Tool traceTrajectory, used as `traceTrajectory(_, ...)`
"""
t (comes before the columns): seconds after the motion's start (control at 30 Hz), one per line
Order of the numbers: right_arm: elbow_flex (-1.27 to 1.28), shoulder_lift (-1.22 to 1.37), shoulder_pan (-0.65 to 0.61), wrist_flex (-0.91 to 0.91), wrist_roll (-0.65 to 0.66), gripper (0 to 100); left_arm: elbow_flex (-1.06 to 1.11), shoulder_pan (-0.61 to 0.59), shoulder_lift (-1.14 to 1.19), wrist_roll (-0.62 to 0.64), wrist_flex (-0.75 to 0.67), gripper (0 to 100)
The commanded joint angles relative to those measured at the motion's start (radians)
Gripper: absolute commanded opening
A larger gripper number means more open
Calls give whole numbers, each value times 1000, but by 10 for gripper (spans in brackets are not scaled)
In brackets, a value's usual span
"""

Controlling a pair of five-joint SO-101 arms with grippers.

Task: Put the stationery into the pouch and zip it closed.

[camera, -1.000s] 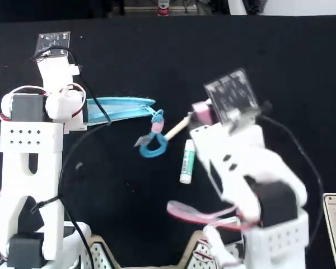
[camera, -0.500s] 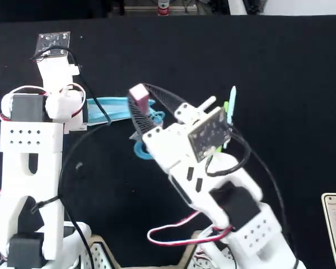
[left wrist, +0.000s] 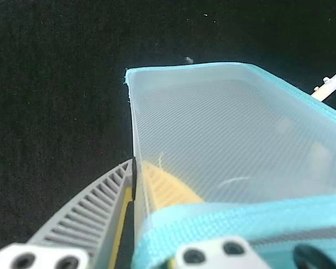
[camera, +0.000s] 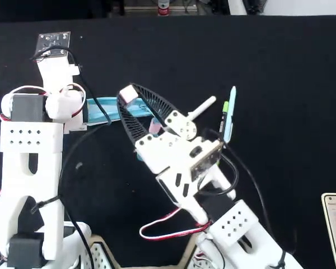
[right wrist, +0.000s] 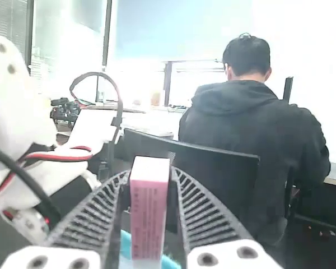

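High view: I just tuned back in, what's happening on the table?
The left gripper is clamped on one end of the blue mesh pouch. The right gripper holds a pink eraser, raised over the pouch as the high view shows it, not yet inside. A blue pen and a white stick lie on the black table beside that arm.

Faint print on the pink eraser (right wrist: 149, 207) cannot be read.
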Motion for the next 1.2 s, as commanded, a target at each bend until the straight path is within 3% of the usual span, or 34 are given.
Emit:
traceTrajectory(0.0, 12, -15, -8, -41, -11, 11, 31, -8, 9, 14, 8, 30)
traceTrajectory(0.37, -101, 262, -3, -155, -11, 11, 33, -8, 9, 14, 8, 30)
traceTrajectory(0.7, -130, 414, -5, -130, -9, 15, 33, -8, 9, 14, 8, 30)
traceTrajectory(0.77, -173, 412, -12, -21, -11, 63, 33, -8, 9, 14, 8, 30)
traceTrajectory(0.9, -344, 380, -46, 379, -11, 178, 33, -16, 9, 14, 8, 30)
traceTrajectory(1.0, -478, 358, -55, 609, -9, 169, 33, -13, 9, 14, 8, 30)
traceTrajectory(1.17, -582, 329, -9, 741, 32, 130, 24, -8, 9, 14, 23, 30)
